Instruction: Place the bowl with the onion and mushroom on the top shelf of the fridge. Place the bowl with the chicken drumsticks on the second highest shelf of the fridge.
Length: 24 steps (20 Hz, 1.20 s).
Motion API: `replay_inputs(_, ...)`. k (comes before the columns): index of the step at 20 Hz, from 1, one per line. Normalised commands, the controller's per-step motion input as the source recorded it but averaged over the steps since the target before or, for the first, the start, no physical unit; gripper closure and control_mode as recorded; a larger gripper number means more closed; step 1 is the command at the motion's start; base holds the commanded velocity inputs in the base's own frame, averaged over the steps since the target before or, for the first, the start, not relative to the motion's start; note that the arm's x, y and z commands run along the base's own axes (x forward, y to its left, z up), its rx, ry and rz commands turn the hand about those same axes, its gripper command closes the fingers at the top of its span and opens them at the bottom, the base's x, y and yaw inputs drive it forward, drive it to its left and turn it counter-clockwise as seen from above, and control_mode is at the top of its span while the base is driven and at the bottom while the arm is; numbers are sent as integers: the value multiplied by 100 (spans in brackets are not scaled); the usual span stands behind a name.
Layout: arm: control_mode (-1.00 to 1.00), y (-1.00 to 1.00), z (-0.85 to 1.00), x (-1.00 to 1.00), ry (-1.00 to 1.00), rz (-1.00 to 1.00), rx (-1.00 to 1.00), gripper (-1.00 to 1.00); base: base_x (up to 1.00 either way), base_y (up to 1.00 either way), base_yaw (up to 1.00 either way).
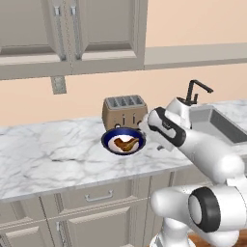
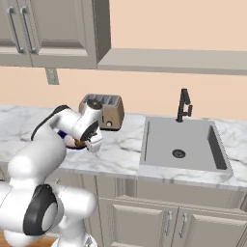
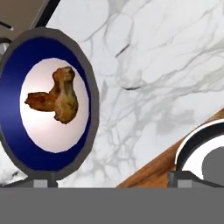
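A bowl [image 1: 123,141] with a dark blue rim and a white inside holds brown chicken drumsticks [image 3: 56,94]. It rests on the marble counter [image 1: 48,149] in front of the toaster. In the hand view the bowl [image 3: 13,131] sits on the left, seen at a slant. My gripper [image 3: 109,181] is open, its fingertips far apart. The left fingertip [image 3: 41,183] is just at the bowl's near rim, and the right one hangs over the counter. In the right base view my hand covers most of the bowl [image 2: 67,141].
A tan toaster [image 1: 124,110] stands right behind the bowl. The steel sink [image 2: 183,142] with a black faucet [image 2: 184,103] lies to the right. Wall cabinets [image 1: 72,34] hang above. The counter's front edge runs close, with wooden floor [image 3: 148,170] below it.
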Motion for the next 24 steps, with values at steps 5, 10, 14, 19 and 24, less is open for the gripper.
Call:
replay_inputs(5,-100,6,-47,13,8,8,0,-100,0,0,0)
replay_inputs(10,-100,0,-61,9,2,10,-1,-100,0,0,0)
replay_inputs(14,-100,4,-25,46,0,0,-1,-100,0,0,0)
replay_inputs(19,-100,5,-35,46,0,0,-3,-100,0,0,0)
replay_inputs(24,-100,19,-28,45,0,0,-4,-100,0,0,0)
